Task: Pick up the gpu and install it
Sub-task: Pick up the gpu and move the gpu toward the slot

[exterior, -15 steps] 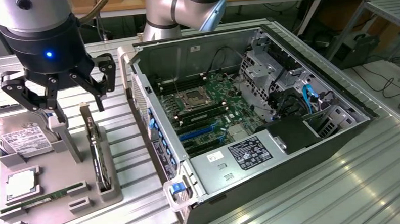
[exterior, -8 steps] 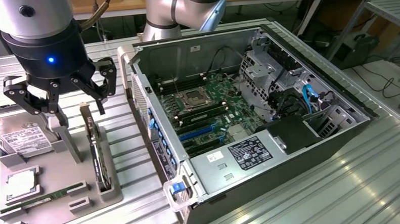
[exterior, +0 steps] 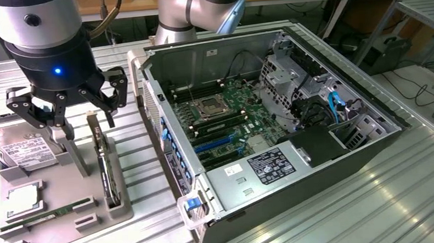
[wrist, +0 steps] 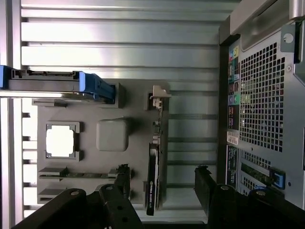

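The arm (exterior: 190,15) is built of silvery-grey cylindrical segments with rounded joint caps. Its wrist end is a black drum (exterior: 54,79) with a small blue light (exterior: 57,71), and the pincer (exterior: 87,126) has black, bolted linkage fingers (wrist: 205,186).

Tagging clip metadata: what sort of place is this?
Probably a robotics lab bench for PC assembly: open computer tower on a slatted metal table, grey fixture tray holding the gpu and a hard drive.

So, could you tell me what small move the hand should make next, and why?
Probably lower straight down. The open hand hovers above the gpu, which stands on edge in its holder; the wrist view shows the card between the fingers, so descending should bracket it for a grasp.
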`<state>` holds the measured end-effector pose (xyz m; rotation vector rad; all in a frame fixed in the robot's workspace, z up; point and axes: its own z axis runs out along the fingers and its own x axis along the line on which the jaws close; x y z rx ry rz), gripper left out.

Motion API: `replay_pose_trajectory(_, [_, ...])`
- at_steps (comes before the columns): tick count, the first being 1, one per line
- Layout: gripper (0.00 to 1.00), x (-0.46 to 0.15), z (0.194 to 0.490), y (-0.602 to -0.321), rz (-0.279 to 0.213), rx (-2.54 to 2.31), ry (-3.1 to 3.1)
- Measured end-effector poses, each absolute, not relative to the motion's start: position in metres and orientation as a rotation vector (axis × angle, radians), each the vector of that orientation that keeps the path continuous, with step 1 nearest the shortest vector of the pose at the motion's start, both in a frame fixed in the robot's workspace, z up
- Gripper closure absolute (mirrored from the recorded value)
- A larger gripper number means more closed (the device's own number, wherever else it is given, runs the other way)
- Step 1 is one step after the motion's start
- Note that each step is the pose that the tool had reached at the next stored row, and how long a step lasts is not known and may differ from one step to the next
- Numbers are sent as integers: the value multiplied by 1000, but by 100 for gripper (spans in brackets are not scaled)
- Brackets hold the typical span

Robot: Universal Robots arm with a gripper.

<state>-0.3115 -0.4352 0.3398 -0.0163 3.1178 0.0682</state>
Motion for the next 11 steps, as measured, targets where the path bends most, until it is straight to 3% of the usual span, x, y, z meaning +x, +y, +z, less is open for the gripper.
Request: replay_pose_trajectory(11, [34,-312,329,-443,68,-17,3118])
